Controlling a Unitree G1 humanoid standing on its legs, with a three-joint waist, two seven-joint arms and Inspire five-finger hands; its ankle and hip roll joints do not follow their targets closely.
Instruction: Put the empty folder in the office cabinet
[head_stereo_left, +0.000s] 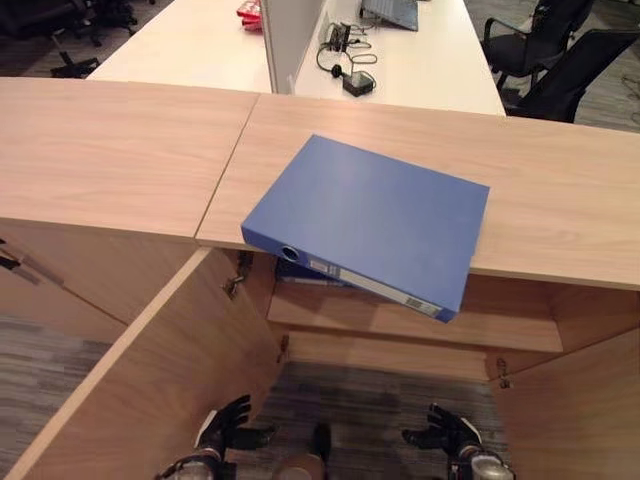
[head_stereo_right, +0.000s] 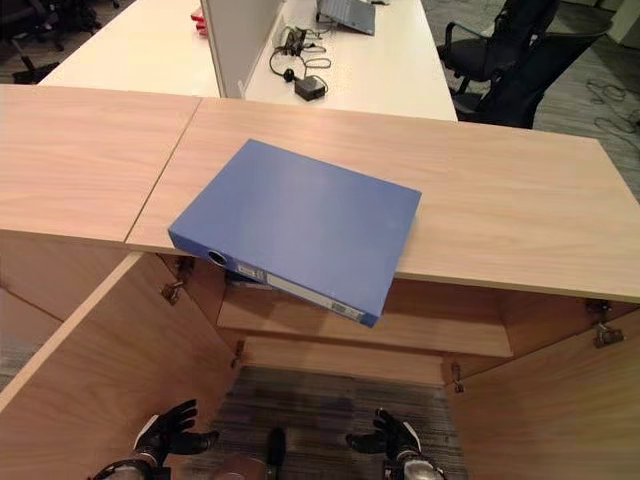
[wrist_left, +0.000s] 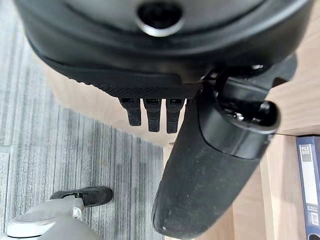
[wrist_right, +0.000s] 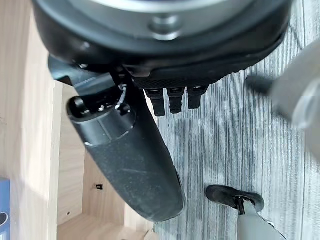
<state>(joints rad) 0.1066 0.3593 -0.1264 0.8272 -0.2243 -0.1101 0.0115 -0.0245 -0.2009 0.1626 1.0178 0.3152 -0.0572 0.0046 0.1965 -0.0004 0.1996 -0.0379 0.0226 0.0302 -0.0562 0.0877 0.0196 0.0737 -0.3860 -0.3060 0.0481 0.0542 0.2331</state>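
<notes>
The blue folder (head_stereo_left: 372, 220) lies on the bench (head_stereo_left: 560, 200), spine corner overhanging the open cabinet (head_stereo_left: 420, 320) — stiff, light, likely slick; best gripped by that overhanging edge. Left hand (head_stereo_left: 228, 425) and right hand (head_stereo_left: 445, 430) hang low, fingers relaxed — empty.

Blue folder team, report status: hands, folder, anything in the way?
Both hands, left hand and right hand, low, open, empty. Blue folder flat on cabinet top, corner overhanging. Cabinet doors open; nothing blocking.

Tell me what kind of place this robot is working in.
Most likely an open-plan office. A blue folder lies on top of a low wooden cabinet whose doors stand open. Behind it are white desks with a partition, a laptop and cables, and black office chairs.
</notes>
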